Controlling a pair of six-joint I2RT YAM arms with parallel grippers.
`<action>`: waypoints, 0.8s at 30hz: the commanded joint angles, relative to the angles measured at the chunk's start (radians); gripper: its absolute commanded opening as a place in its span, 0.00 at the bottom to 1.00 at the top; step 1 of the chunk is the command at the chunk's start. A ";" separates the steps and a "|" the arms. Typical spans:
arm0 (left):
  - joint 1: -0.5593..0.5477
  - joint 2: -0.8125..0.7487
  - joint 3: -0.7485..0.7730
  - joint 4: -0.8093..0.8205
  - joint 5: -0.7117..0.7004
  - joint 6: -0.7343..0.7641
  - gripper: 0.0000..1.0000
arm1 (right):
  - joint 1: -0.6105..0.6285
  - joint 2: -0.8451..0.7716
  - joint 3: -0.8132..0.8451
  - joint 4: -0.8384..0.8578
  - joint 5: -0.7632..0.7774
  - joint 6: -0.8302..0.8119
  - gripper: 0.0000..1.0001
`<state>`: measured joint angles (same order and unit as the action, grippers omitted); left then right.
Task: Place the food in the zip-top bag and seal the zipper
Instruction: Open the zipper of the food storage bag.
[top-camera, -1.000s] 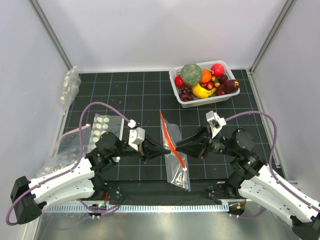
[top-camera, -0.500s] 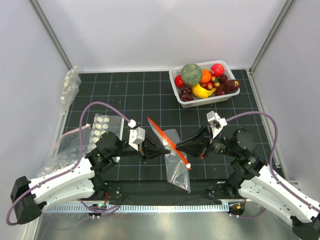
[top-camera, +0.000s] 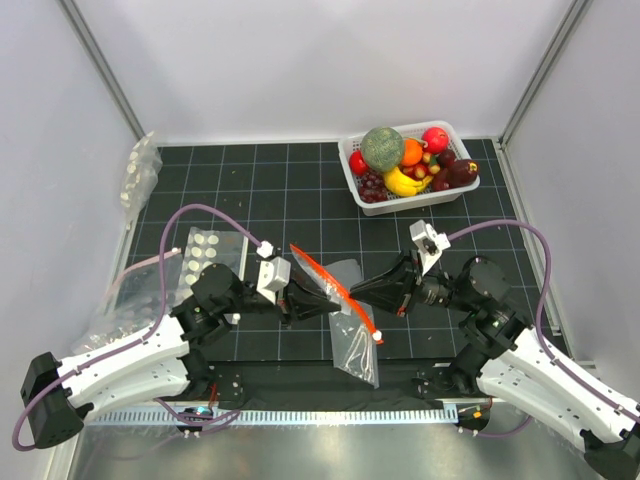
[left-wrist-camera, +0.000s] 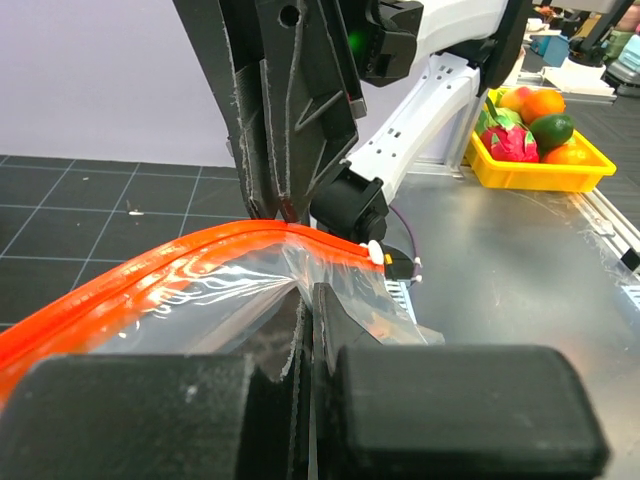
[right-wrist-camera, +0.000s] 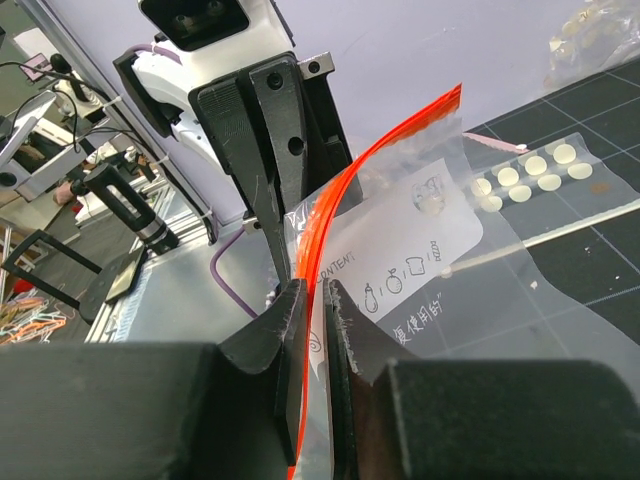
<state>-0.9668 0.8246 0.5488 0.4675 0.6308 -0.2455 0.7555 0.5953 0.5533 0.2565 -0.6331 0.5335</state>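
The zip-top bag (top-camera: 356, 343) hangs lifted between both grippers above the table's near middle. Its zipper (top-camera: 322, 275) runs diagonally from upper left to lower right. My left gripper (top-camera: 335, 303) is shut on the bag's clear film just below the zipper (left-wrist-camera: 150, 280). My right gripper (top-camera: 352, 292) faces it, part open around the zipper strip (right-wrist-camera: 372, 165) at the bag's mouth. The food, red balls (top-camera: 435, 138) and an orange ball (top-camera: 411, 151), lies in the white basket (top-camera: 352, 178) at the back right.
The basket also holds a green melon-like ball (top-camera: 382, 148), a yellow banana (top-camera: 402, 183) and dark grapes. Clear bags of white discs (top-camera: 207, 250) lie at the left, with more by the left wall (top-camera: 140, 172). A metal rail runs along the near edge.
The bag's zipper edge is still held off the mat and its far end has swung left. Both grippers stayed in place, with the bag still between them.
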 joint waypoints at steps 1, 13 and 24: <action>0.000 -0.015 0.017 0.049 0.032 0.023 0.00 | 0.002 -0.005 0.033 0.040 -0.007 0.016 0.19; 0.000 -0.022 0.011 0.051 0.027 0.026 0.00 | 0.004 -0.014 0.030 0.044 -0.008 0.014 0.19; 0.002 -0.024 0.011 0.043 -0.005 0.029 0.00 | 0.004 0.003 0.036 0.033 -0.022 -0.001 0.18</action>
<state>-0.9665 0.8127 0.5488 0.4675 0.6399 -0.2279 0.7555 0.5938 0.5533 0.2611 -0.6361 0.5331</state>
